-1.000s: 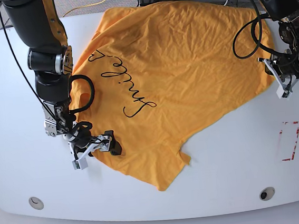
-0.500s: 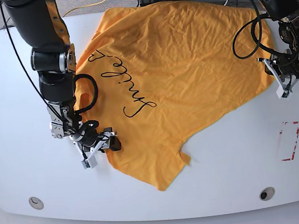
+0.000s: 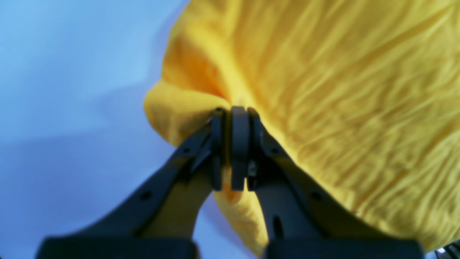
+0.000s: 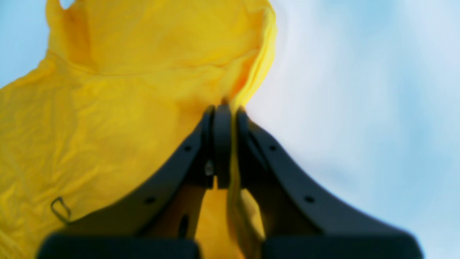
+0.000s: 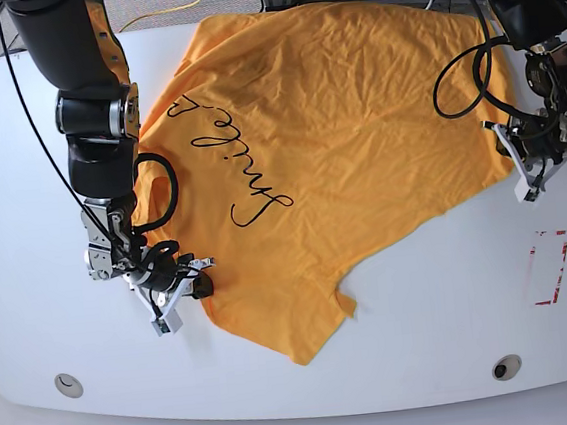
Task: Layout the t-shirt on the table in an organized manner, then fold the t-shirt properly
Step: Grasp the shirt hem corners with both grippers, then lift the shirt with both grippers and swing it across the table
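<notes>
The laying-out step was in hand: the t-shirt (image 5: 337,137) lay wrinkled and askew across the tabletop (image 5: 21,198), stretched between both hands. The left hand (image 3: 231,144) was clamped on a fold of its edge and the right hand (image 4: 222,144) pinched the hem on the opposite side, each held low over the surface. Next, I judged, both should pull outward to flatten and square the cloth.
</notes>
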Tool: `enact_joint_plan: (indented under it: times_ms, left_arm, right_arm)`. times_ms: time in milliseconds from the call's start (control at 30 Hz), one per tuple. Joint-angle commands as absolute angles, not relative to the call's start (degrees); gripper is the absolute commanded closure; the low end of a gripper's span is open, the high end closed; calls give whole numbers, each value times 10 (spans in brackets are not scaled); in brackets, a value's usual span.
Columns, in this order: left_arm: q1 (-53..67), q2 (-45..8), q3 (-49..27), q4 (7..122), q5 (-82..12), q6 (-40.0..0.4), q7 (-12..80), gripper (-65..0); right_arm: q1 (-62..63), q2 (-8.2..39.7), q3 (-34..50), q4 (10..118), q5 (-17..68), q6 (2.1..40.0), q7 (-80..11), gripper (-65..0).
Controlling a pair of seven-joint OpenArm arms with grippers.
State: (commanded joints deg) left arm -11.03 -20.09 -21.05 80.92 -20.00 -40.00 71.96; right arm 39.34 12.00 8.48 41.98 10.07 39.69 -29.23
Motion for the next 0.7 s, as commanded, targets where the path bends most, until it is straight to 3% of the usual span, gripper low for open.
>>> enact_joint_plan:
  times_ms: [200, 467, 700]
  left_arm:
    - [-148, -204, -200, 817, -200, -400, 722, 0]
    - [-165, -205, -198, 931, -199, -400, 725, 0]
    - [-239, -201, -200, 1024, -200, -400, 798, 0]
  right_arm:
    - [393, 140, 87, 506, 102, 400, -357, 0]
    - [396, 168, 87, 618, 103, 400, -423, 0]
    - [414, 194, 87, 694, 106, 400, -468, 0]
